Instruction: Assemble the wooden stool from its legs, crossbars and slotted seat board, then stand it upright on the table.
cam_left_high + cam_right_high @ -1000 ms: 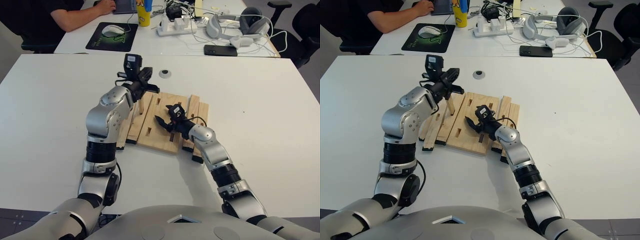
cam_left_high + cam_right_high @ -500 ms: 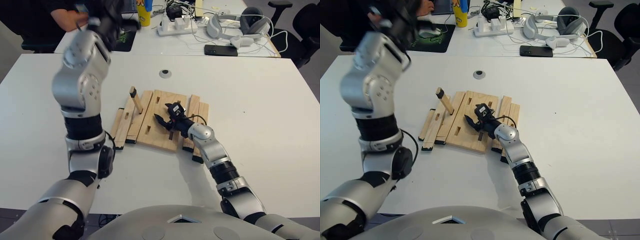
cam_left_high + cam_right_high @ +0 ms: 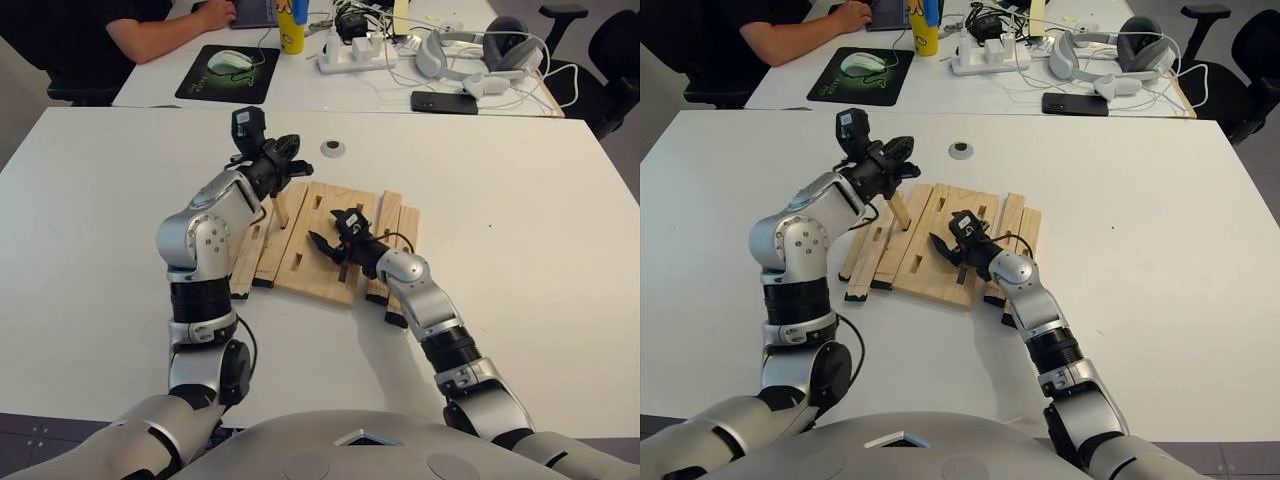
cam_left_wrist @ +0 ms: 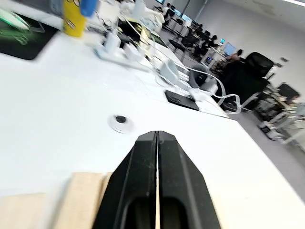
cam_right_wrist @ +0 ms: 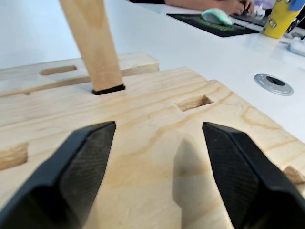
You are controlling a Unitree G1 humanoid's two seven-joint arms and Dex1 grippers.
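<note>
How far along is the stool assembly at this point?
Done: one leg stands in a slot of the seat board. In hand: left gripper, shut, by its top; right gripper open over the board. Left: loose pieces lie flat; stool unassembled.

The flat slotted wooden seat board (image 3: 312, 262) is laid on the white table (image 3: 520, 200). A short wooden leg (image 3: 281, 208) is set in its far left slot. Just left of it wooden bars (image 3: 872, 258) are placed, and just right more wooden bars (image 3: 407, 226).
</note>
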